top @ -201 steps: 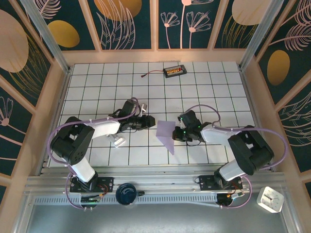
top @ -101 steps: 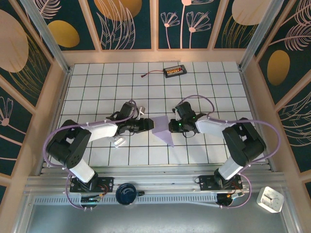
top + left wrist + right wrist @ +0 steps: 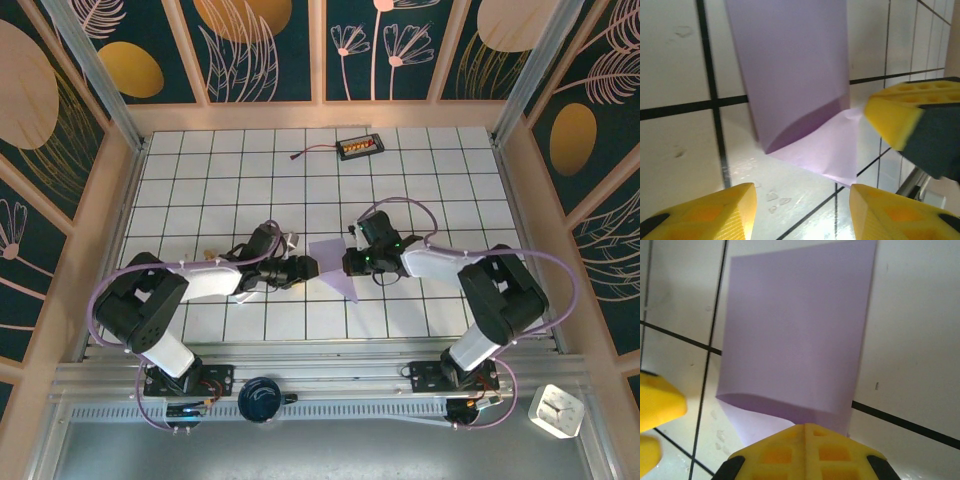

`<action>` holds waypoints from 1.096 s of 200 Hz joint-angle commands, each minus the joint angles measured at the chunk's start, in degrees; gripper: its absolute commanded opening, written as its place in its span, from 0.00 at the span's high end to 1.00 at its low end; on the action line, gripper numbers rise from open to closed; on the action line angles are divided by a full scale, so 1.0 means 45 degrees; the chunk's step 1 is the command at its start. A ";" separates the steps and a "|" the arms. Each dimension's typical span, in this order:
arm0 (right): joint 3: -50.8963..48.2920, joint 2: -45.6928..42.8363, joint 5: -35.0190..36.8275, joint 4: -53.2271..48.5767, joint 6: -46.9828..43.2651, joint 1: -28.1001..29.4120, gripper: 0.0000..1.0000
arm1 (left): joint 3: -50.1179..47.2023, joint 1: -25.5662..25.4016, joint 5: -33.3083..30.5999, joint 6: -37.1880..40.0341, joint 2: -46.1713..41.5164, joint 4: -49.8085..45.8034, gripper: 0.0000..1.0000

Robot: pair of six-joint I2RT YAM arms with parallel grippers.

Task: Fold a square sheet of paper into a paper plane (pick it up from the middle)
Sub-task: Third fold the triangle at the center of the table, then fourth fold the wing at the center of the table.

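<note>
The square sheet of paper [image 3: 333, 266] lies on the white tiles between the two arms, pale lavender and folded over on itself. In the left wrist view its upper flap [image 3: 790, 65] curls loosely over the lower layer [image 3: 827, 150]. My left gripper [image 3: 309, 267] is low at the paper's left edge, open, with bare tile between its yellow fingertips [image 3: 705, 215]. My right gripper [image 3: 349, 263] is shut, its joined yellow tips [image 3: 807, 450] at the paper's [image 3: 800, 330] right edge. Nothing shows between its fingers. I cannot tell whether the tips touch the sheet.
A black device with orange parts [image 3: 360, 147] and its cable lie at the back of the table. Wooden walls [image 3: 115, 220] close off the left, right and far sides. The right gripper's fingers [image 3: 900, 117] stand close to the right of my left gripper.
The right gripper moved left to the paper's right edge. The left arm swung lower and its jaws opened wider at the left edge. The paper shifted slightly left and away.
</note>
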 commanded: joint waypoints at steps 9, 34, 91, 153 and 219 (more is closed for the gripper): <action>0.0029 0.0614 0.0037 0.0419 -0.0121 -0.0223 1.00 | -0.0003 -0.0224 0.0029 -0.0747 0.0373 0.0429 0.48; -0.0322 0.0842 0.0076 0.0565 0.0120 -0.0253 1.00 | 0.0143 -0.0245 -0.0296 -0.0839 0.0472 0.0107 0.47; -0.0897 0.0701 -0.0041 0.0944 0.0618 -0.0234 1.00 | 0.0756 -0.0242 -0.0055 -0.0998 0.1142 0.0125 0.46; -0.0986 0.0602 -0.0004 0.0914 0.0657 -0.0207 1.00 | 0.1405 -0.0241 -0.0146 -0.1153 0.2015 0.0098 0.47; -0.1119 0.0596 -0.0003 0.1014 0.0736 -0.0206 1.00 | 0.1194 -0.0163 -0.0336 -0.1654 0.1524 0.1014 0.48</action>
